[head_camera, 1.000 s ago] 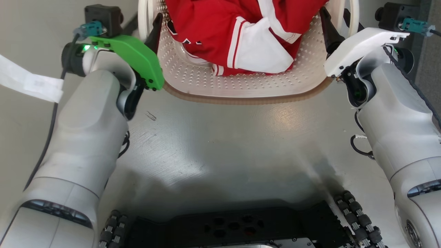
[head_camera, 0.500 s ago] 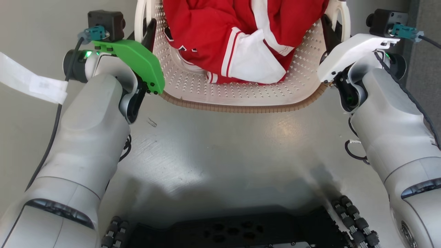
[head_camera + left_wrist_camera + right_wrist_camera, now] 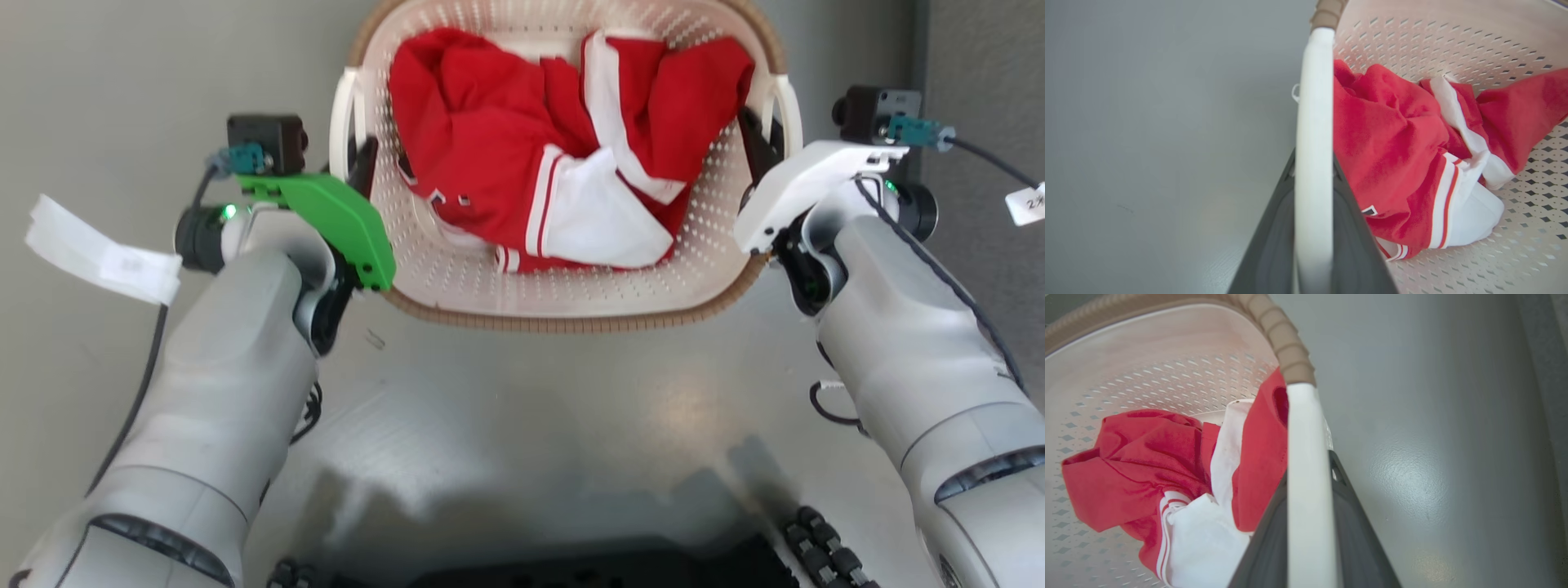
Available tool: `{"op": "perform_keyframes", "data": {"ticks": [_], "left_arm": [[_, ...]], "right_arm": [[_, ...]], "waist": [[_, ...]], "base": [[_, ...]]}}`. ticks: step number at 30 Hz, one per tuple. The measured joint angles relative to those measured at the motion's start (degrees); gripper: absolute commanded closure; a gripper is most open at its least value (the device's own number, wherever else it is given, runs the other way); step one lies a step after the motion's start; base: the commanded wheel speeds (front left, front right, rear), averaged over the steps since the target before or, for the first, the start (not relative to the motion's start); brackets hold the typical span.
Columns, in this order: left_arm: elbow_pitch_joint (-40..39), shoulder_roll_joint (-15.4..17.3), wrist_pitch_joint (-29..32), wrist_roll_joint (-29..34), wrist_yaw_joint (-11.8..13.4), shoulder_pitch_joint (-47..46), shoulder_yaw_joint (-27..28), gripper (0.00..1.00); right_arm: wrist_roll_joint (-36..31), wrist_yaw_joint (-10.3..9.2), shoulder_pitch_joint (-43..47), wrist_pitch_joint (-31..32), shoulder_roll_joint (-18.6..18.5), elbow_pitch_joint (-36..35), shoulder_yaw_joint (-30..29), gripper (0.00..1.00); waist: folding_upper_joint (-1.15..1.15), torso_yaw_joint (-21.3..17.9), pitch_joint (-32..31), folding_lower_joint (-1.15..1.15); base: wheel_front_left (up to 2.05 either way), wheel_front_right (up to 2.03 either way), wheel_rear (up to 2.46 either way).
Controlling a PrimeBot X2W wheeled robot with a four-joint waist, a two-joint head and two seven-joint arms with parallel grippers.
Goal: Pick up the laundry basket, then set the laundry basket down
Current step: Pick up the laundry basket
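The right gripper (image 3: 1309,469) closed on the laundry basket (image 3: 1147,363)

Its two dark fingers (image 3: 1267,543) pressed on either side of the basket's white handle (image 3: 1306,428), just below the brown woven rim (image 3: 1286,347). A red-and-white garment (image 3: 1139,469) lay heaped inside against the handle-side wall. Grey floor (image 3: 1433,437) showed beyond the rim.

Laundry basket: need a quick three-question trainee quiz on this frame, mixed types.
1. True or false: the laundry basket is empty.
2. The garment inside is: A blue, B red and white, C black.
3. What do the left claw and right claw each grip?
Key: 1 false. 2 B. 3 a white side handle of the basket, one on each side.
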Motion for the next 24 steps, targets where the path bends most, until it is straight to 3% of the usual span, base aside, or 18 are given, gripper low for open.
{"op": "perform_keyframes", "data": {"ticks": [24], "left_arm": [[2.4, -0.1, 4.0, -5.1, 0.0, 8.9, -3.4, 1.0]], "right_arm": [[7.5, -0.08, 8.5, 7.0, 0.3, 0.4, 7.7, 1.0]], "waist": [[0.0, -0.7, -16.6, 0.0]], "base": [[0.0, 0.0, 0.0]]}}
